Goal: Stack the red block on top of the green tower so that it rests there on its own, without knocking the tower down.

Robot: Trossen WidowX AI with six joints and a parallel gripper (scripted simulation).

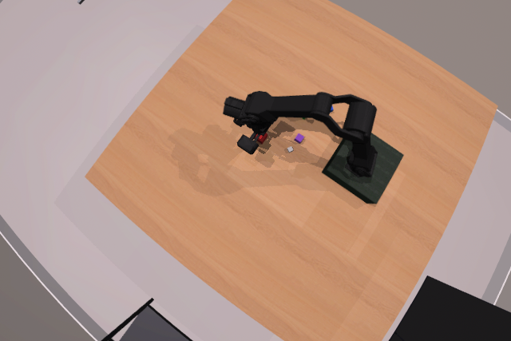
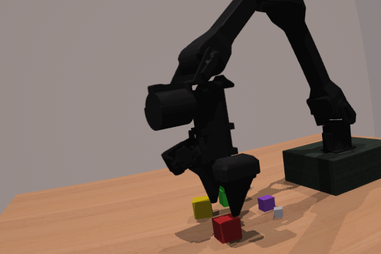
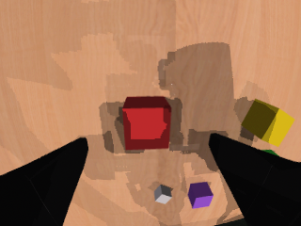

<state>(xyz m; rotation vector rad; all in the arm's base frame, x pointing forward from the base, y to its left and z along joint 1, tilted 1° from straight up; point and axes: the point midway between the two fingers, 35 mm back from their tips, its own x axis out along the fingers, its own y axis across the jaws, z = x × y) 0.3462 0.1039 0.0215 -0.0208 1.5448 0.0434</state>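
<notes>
The end effector (image 3: 147, 151) hangs spread wide and holding nothing, fingers straddling the red block (image 3: 147, 122) at mid-frame on the bench (image 3: 51, 38), apparently lined up to grip it. The green tower (image 2: 223, 197) stands behind the fingers.

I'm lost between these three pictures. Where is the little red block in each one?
Top: red block, small, near the middle, half hidden under the arm's tip.
Exterior: bottom centre, just below the dark fingers.
Wrist: centre, between the two fingers.
Shared landmark: the purple block nearby.
</notes>
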